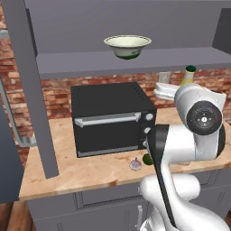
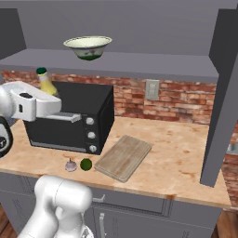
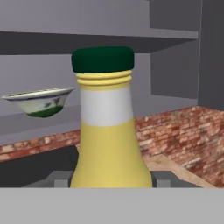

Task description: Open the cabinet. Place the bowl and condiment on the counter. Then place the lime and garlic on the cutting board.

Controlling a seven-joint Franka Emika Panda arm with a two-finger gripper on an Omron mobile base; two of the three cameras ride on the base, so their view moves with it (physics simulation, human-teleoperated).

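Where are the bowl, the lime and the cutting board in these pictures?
bowl (image 2: pixel 88 47): right base view, on its cream outer wall, up on the cabinet shelf.
lime (image 2: pixel 86 164): right base view, on the middle of the green fruit.
cutting board (image 2: pixel 123 157): right base view, on the middle of its bare wooden face.

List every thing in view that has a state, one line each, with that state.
Large grey wall cabinet: doors open.
Wide cream-white bowl: upright on the cabinet shelf.
Slim yellow condiment bottle: upright, in the gripper, off the counter.
Black oven: door shut.
Dark green lime: on the tan counter, off the wooden cutting board.
Pale garlic bulb: beside the lime, on the counter.
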